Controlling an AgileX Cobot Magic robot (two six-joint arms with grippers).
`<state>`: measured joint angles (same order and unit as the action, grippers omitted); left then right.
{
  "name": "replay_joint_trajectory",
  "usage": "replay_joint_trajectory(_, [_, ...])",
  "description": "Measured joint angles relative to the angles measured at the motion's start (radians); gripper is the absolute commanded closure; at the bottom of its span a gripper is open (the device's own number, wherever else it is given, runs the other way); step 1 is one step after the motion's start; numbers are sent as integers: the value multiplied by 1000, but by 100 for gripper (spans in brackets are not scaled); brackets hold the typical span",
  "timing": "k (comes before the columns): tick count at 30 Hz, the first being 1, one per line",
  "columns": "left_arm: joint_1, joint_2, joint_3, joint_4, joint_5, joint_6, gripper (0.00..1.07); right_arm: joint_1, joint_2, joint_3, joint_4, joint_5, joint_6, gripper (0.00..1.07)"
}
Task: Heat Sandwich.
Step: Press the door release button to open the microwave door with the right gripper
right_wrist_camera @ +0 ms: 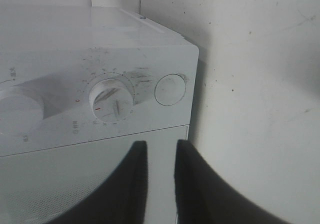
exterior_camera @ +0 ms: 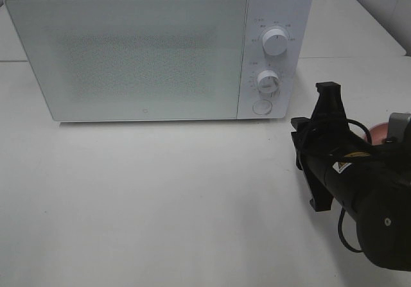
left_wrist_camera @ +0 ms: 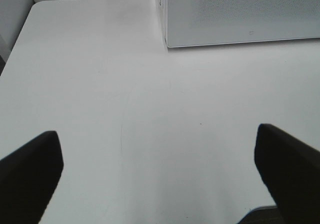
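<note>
1. A white microwave (exterior_camera: 148, 17) stands at the back of the white table (exterior_camera: 160, 197) in front of me. Its door (exterior_camera: 128, 56) is closed, and I can't see through the speckled pane.
2. The control panel is on the microwave's right side. An upper dial (exterior_camera: 275, 42), a lower dial (exterior_camera: 268, 81) and a round button (exterior_camera: 261, 107) sit in one column.
3. A sliver of pink plate (exterior_camera: 379, 131) shows right of the microwave and nearer to me. It is mostly hidden.
4. A faint curved scuff (left_wrist_camera: 122, 129) marks the tabletop.

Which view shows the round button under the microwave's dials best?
Right wrist: the round button appears close and unobstructed beside the lower dial. Exterior high shows it small, low on the microwave front. Left wrist shows only a door corner, no button.
</note>
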<state>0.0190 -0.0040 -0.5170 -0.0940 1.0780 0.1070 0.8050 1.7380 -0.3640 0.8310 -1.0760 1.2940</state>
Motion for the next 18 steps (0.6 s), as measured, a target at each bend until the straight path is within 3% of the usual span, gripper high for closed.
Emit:
replay_joint_trajectory(3, [0, 0, 0, 0, 0, 0, 7, 0, 0, 0, 0, 0, 9, 107])
replay_joint_trajectory(18, [0, 0, 0, 0, 0, 0, 7, -30, 0, -2, -27, 1, 19, 107])
